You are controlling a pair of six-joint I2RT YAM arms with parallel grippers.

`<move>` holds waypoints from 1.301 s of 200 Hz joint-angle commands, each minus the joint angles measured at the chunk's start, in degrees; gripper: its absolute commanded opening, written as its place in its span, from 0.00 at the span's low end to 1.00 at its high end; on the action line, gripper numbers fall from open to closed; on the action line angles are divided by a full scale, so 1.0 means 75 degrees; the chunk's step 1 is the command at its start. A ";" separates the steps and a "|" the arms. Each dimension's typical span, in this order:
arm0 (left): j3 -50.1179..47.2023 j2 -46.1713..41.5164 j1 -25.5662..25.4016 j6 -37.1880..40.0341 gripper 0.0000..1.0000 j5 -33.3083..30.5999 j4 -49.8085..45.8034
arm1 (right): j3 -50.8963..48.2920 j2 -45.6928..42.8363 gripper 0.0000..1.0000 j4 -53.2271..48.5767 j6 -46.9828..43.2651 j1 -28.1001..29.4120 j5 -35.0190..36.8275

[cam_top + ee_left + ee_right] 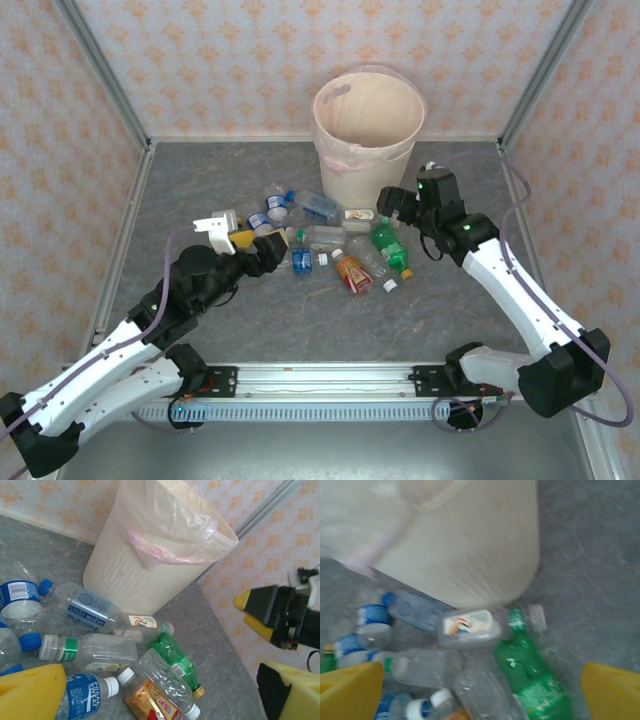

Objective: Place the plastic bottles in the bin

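Surface: grey marbled table (pixel 300 330), with a metal rail (pixel 320 378) along its near edge where both arms are bolted. Room: patterned peach wallpaper (pixel 250 60) on three sides, with aluminium posts (pixel 105 70) in the far corners.

The bin (pixel 368 150) stands upright at the far edge, right of the middle, its pink liner folded over the rim. The plastic bottles (pixel 330 250) lie in a loose heap at the centre of the surface, just in front of the bin.

From above you get the layout. The left gripper (pixel 262 243) is at the left side of the heap and the right gripper (pixel 395 207) at its right, near the bin's foot. Both have their fingers spread wide, pinching nothing.

The left wrist view gives you detail that is too small from above: label lettering, the ribbed wall of the bin, and the crumpled liner. A clear bottle lies close to the bin's base, and the right gripper's yellow pads hang over the surface's right side.

The right wrist view is blurred. You can make out a green bottle (pixel 532 680) between its own yellow pads and the bin wall close behind. You cannot tell there whether the white-labelled bottle (pixel 470 625) touches the bin.
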 commanded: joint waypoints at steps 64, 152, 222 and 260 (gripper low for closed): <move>-0.0011 0.0530 -0.0054 -0.0201 0.99 0.0497 0.0457 | -0.0988 -0.0389 1.00 -0.0005 0.0161 0.0014 0.1453; -0.0156 0.0389 -0.0052 -0.0311 0.99 0.0336 0.0434 | -0.1000 0.0853 0.88 0.0145 -0.0725 0.0002 0.0116; -0.0251 0.0440 -0.0046 -0.0055 0.99 0.0346 0.0400 | -0.0883 0.2048 0.74 0.0256 -0.0889 -0.0009 -0.0150; -0.0446 0.0390 -0.0048 -0.0139 0.99 0.0440 0.0581 | -0.0836 0.2443 0.74 0.0305 -0.0898 -0.0079 -0.0026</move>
